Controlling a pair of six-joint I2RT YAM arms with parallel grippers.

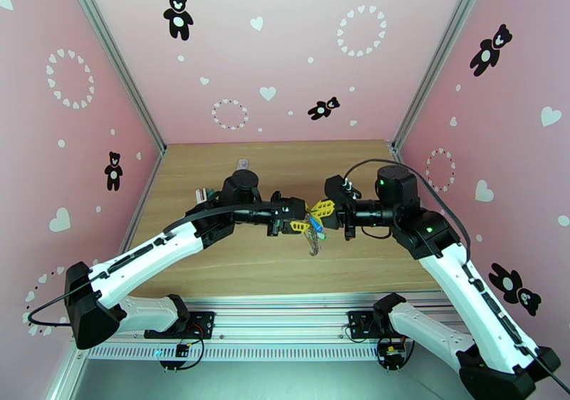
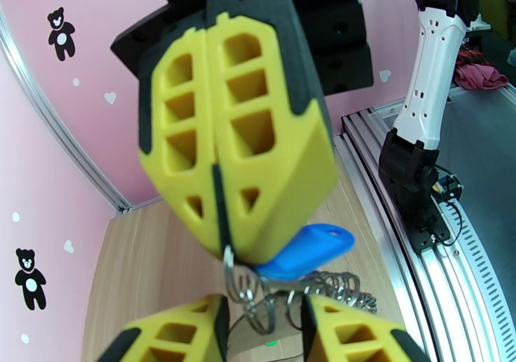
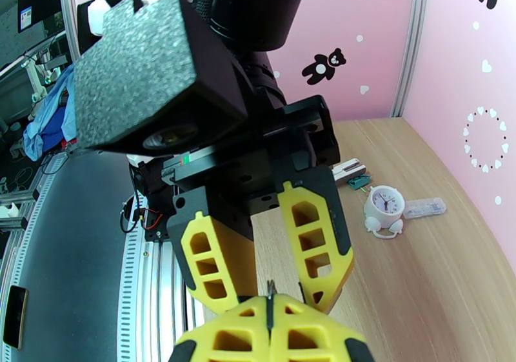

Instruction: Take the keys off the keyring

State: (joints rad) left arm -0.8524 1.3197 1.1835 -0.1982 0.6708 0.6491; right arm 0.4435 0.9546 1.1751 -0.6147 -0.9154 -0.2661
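Note:
Both arms meet above the middle of the table (image 1: 235, 266). My right gripper (image 1: 322, 209) is shut on the keyring's thin dark loop (image 2: 218, 195), which is pinched between its yellow fingers (image 2: 258, 137). Below them hang the blue key (image 2: 307, 250) and a bunch of silvery rings (image 2: 326, 287). In the top view the blue key (image 1: 311, 224) dangles between the grippers, and the green key (image 1: 321, 236) lies on the table below. My left gripper (image 1: 302, 225) faces the right one. Its fingers (image 3: 213, 266) stand apart on either side of the rings, and no grip on them shows.
A small white clock (image 3: 385, 207), a white-and-green block (image 3: 351, 175) and a clear little piece (image 3: 422, 207) lie on the far left part of the table. Pink walls close in the sides and back. Aluminium rails run along the near edge.

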